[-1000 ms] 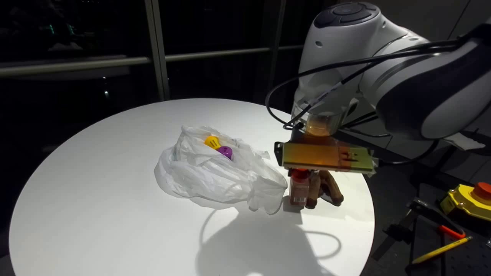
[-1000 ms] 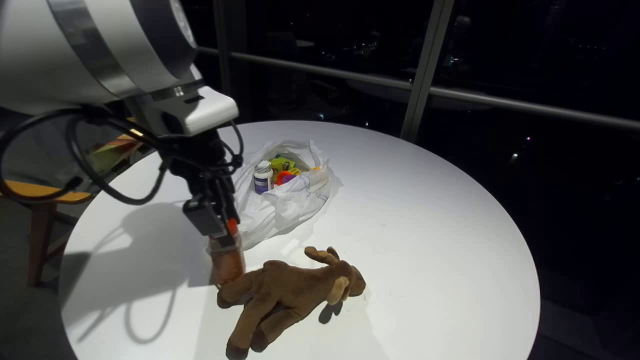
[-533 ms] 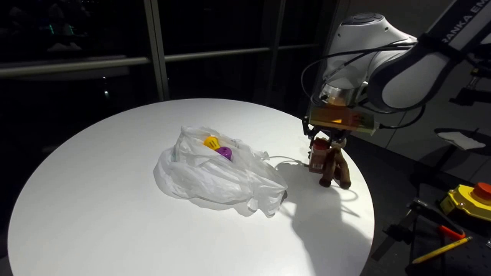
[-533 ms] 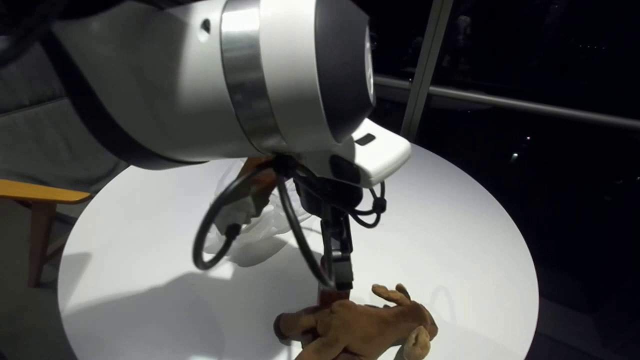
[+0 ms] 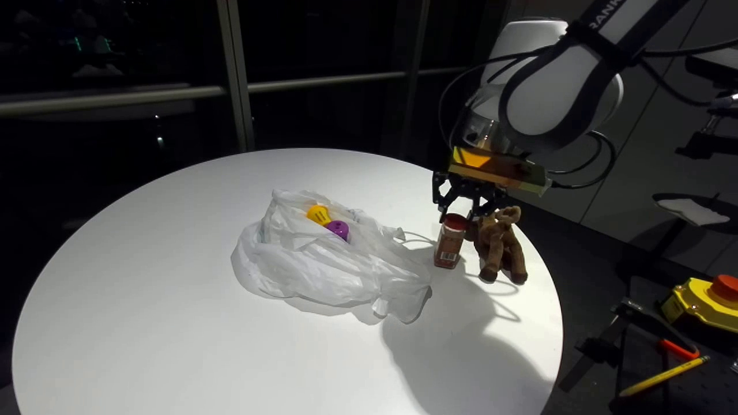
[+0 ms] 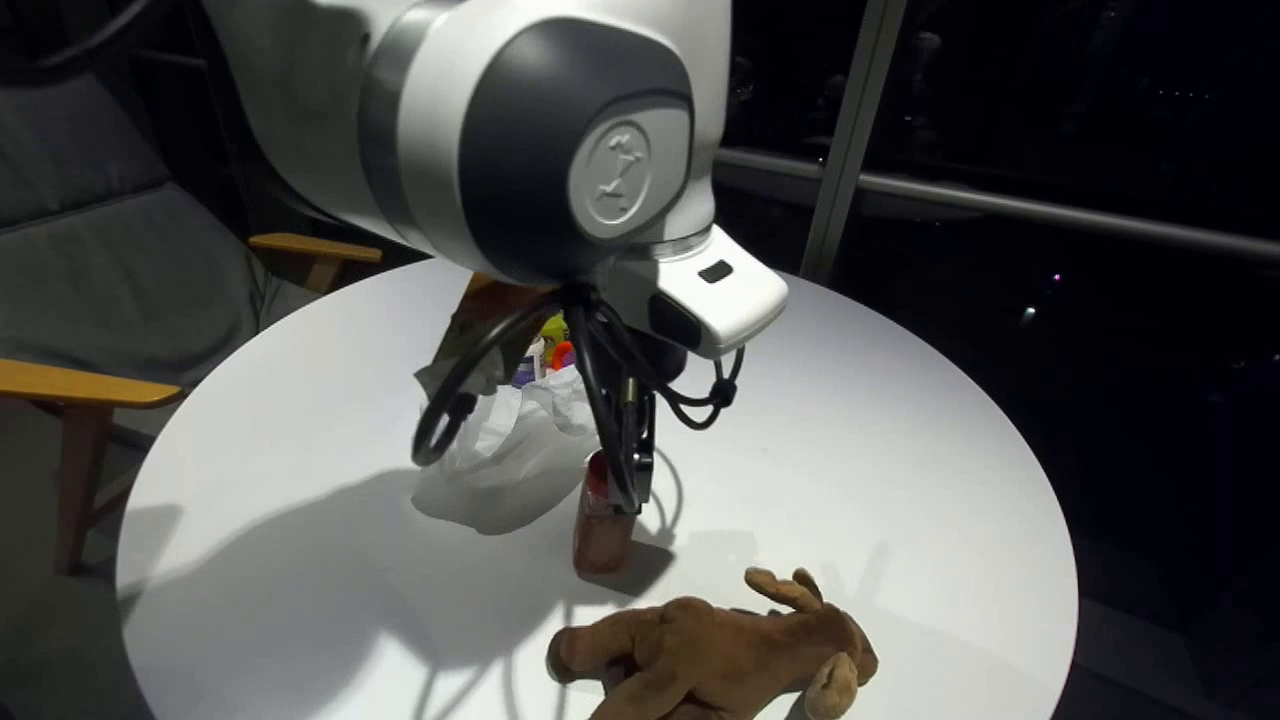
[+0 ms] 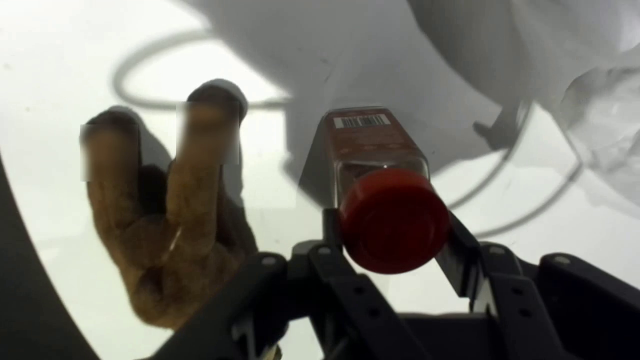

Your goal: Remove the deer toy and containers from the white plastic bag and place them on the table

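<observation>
My gripper [image 7: 392, 227] is shut on the red-lidded container [image 7: 372, 135], with a fingertip on each side of its lid. In an exterior view the container [image 5: 450, 245] leans slightly under the gripper [image 5: 457, 216]. Its base is at or just above the table; I cannot tell which. The brown deer toy [image 5: 499, 245] lies on the table [image 5: 173, 323] beside it, apart from it; its legs show in the wrist view [image 7: 195, 215]. The white plastic bag [image 5: 323, 271] holds a yellow container [image 5: 318, 214] and a purple one [image 5: 338, 229]. A green container [image 6: 553, 330] and a white one [image 6: 527, 365] show partly in an exterior view.
The bag's crinkled edge [image 7: 600, 115] is near the held container. The table's edge runs close behind the deer. A chair [image 6: 110, 385] stands beyond the table. A yellow box with a red button [image 5: 706, 302] and a pencil [image 5: 663, 376] lie off the table.
The gripper carried the container against the deer, and the deer shifted across the table. Then the container moved away from the deer, back toward the bag, and the deer stayed put.
</observation>
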You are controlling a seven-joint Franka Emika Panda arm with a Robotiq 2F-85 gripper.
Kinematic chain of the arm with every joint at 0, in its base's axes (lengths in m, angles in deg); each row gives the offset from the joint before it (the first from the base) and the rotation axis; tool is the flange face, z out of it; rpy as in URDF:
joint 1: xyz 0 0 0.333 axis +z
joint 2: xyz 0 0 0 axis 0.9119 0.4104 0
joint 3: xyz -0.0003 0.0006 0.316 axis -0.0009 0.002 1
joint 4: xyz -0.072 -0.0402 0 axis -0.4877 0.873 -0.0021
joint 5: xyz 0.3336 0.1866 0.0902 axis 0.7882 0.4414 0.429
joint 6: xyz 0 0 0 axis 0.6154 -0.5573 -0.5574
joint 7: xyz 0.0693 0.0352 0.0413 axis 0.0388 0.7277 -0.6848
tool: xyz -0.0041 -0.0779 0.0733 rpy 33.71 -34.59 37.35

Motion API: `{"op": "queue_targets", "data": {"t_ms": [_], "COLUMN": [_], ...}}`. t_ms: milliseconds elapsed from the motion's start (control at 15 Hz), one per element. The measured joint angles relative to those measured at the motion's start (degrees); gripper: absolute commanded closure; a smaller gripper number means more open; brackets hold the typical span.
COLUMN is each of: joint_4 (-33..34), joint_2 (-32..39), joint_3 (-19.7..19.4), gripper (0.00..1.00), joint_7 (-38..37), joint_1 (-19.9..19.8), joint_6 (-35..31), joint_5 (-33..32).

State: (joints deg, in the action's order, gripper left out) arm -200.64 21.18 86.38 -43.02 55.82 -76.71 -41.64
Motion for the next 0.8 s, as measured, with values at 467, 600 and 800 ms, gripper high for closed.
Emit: {"op": "queue_targets", "data": {"t_ms": [467, 600, 800], "joint_4": [1.1, 1.8, 3.1], "joint_2": [0.0, -0.6, -3.1], "joint_3": [-8.3, -13.4, -14.7], "gripper": [0.00, 0.00, 0.00], "joint_7": [2.7, 1.0, 2.7], "joint_1": [13.9, 18.9, 21.9], "joint_6": [0.1, 0.7, 6.8], "joint_5": [0.9, -3.8, -7.0]}}
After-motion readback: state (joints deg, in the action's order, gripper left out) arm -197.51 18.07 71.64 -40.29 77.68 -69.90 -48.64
